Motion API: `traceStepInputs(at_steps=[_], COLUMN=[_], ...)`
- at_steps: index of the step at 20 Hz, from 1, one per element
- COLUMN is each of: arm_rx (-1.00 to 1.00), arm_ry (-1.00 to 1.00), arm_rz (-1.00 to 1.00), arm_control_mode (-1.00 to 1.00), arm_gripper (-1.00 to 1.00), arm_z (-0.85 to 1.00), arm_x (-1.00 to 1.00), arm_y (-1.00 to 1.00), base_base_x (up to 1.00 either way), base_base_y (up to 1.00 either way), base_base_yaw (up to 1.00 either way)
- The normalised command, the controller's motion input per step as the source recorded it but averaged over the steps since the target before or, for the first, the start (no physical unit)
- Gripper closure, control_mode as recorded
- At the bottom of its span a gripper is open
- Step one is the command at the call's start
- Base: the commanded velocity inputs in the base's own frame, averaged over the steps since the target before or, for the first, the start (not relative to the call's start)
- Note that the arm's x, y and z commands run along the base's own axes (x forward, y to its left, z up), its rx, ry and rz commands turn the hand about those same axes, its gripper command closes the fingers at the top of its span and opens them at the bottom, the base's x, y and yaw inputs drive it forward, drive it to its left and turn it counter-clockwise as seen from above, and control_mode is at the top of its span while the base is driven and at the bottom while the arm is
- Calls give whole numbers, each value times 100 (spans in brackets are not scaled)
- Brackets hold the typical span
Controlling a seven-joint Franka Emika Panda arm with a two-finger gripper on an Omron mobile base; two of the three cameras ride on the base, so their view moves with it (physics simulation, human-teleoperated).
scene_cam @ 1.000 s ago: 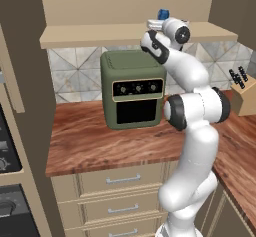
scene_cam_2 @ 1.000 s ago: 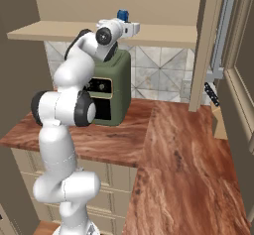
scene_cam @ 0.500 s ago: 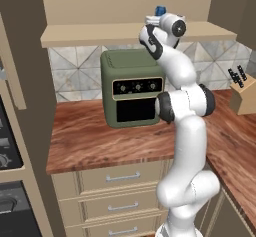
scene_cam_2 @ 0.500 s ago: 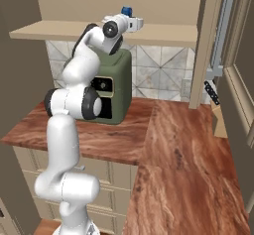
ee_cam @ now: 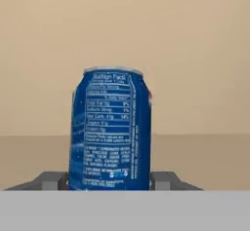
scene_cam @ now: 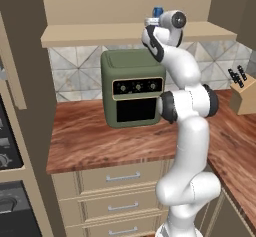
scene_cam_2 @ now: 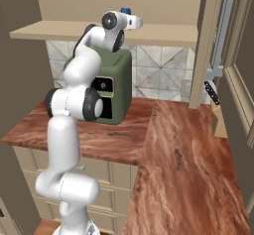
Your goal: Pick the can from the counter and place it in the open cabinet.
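A reddish-brown wood-grain tabletop (scene_cam: 105, 136) is running in an L around the kitchen corner, above beige drawers (scene_cam: 120, 177) with silver bar handles; three drawer fronts are showing in the left base view. Overhead, the open cabinet (scene_cam: 100, 33) is presenting its plain tan interior and flat bottom board. One green toaster oven (scene_cam: 132, 88) is sitting on the tabletop against the tiled wall, three small dials across its front. One knife block (scene_cam: 244, 95) is standing near the corner, dark handles sticking up.

The white arm (scene_cam: 185, 131) is reaching up from the base, its wrist level with the cabinet's bottom board. The gripper (ee_cam: 111, 180) is pointing into the cabinet, and the jaws are sitting partly closed against either side of the single blue can (ee_cam: 110, 130), gripping it low on its body. The can is standing upright inside the cabinet opening, at the bottom board; whether its base is resting on the board is hard to tell.

In the hand view the can is turning its printed nutrition panel toward the camera, white lines of text on blue, too small to read. A sliver of red is peeking around its right edge, under the silver top.
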Motion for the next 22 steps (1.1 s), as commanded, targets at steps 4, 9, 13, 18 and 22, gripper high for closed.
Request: traceStepInputs(at_steps=[4, 9, 13, 18, 22], arm_rx=[0, 1, 2, 0, -1], arm_ry=[22, 8, 5, 0, 0], arm_rz=[-3, 0, -1, 0, 0], arm_control_mode=[-100, -100, -100, -100, -100], arm_gripper=[100, 100, -100, -100, -100], arm_z=[-58, -39, -26, -7, -1], arm_x=[0, 0, 0, 0, -2], arm_y=[1, 2, 1, 3, 7], base_base_x=[0, 0, 0, 0, 0], base_base_y=[0, 0, 0, 0, 0], base_base_yaw=[0, 0, 0, 0, 0])
